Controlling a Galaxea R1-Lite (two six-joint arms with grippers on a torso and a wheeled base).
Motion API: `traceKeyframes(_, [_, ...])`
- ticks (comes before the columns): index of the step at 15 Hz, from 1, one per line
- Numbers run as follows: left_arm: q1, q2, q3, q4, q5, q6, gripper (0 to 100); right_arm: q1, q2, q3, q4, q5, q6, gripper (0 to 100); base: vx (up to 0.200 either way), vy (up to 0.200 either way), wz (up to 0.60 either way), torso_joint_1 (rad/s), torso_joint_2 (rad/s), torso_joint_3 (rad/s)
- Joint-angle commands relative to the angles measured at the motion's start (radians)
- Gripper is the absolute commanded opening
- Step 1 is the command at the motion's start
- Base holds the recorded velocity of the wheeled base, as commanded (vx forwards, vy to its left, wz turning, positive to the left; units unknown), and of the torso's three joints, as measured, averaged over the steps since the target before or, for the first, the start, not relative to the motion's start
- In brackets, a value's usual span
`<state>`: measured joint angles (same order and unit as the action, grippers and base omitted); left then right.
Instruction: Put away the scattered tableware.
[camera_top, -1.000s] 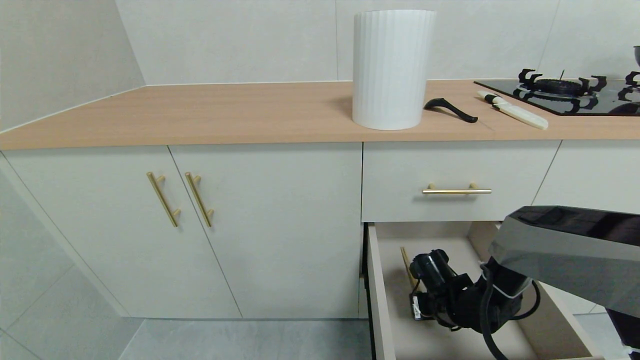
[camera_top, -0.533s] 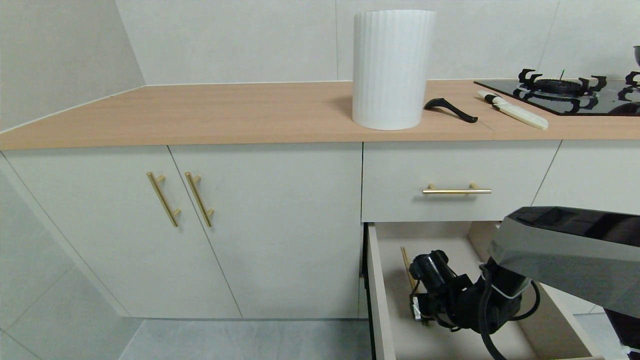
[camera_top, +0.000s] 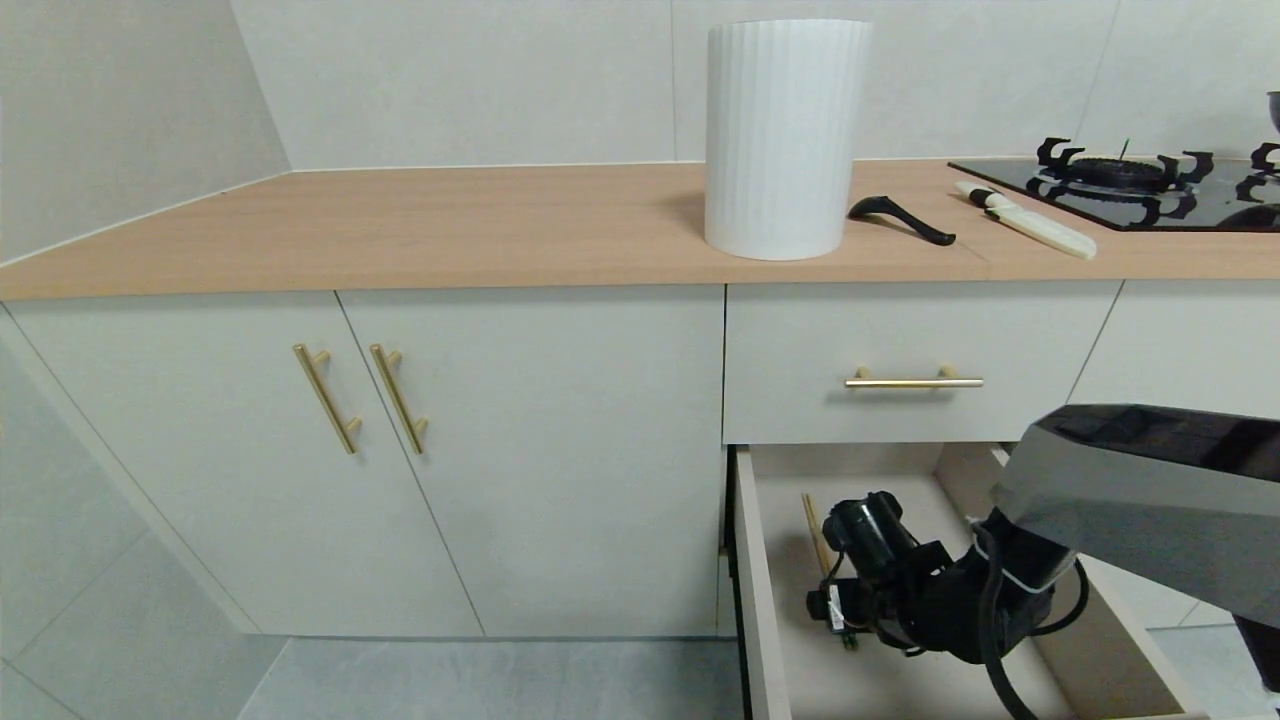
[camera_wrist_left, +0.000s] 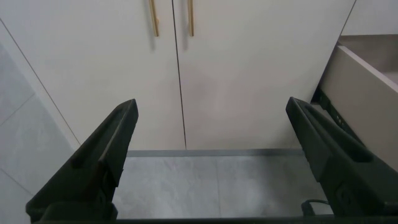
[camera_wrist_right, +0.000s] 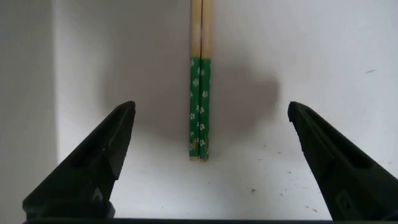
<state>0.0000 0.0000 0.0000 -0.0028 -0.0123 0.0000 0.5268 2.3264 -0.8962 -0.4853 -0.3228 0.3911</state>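
Far left: two flat pale cabinet doors (camera_top: 430, 450), shut, each with a slim brass bar handle (camera_top: 325, 398). My left claw (camera_wrist_left: 211, 102) is released, fingers spread wide with nothing between them, facing those doors and the grey tiled floor (camera_wrist_left: 186, 186).

Worktop (camera_top: 400, 230): wood-grain, matte. Right of centre on it stands a tall white canister (camera_top: 780, 140), a cylinder with vertical ribs, upright. Can't tell what's inside it.

Below the canister's right side is the upper drawer (camera_top: 800, 340), shut, with a brass bar pull. Under that, the lower drawer (camera_top: 755, 600) is pulled out; it has a plain beige floor and walls. In it is a pair of chopsticks (camera_wrist_right: 199, 106), lying flat on the drawer floor near its left wall, side by side and touching. The shafts are pale wood and the ends are green with small white flowers.

My right claw (camera_wrist_right: 209, 107) is down inside that drawer, released, with one finger on either side of the chopsticks and neither touching them. In the head view the chopsticks (camera_top: 812, 525) stick out just behind the claw (camera_top: 835, 610).

Still on the worktop, right of the canister: a black utensil (camera_top: 900, 218), curved and glossy, lying flat. Near it is a white knife (camera_top: 1025, 222) with a cream blade. Far right is a black glass hob (camera_top: 1130, 190) with cast pan supports.
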Motion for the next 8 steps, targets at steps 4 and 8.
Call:
traceKeyframes(4, [0.000, 0.000, 0.000, 0.000, 0.000, 0.000, 100, -0.024, -0.375, 0.095, 0.014, -0.004, -0.066, 100, 0.000, 0.000, 0.00, 0.000, 0.00, 0.000])
traceKeyframes(8, [0.000, 0.000, 0.000, 0.000, 0.000, 0.000, 100, -0.027, -0.533, 0.148, 0.007, -0.006, -0.167, 100, 0.000, 0.000, 0.00, 0.000, 0.00, 0.000])
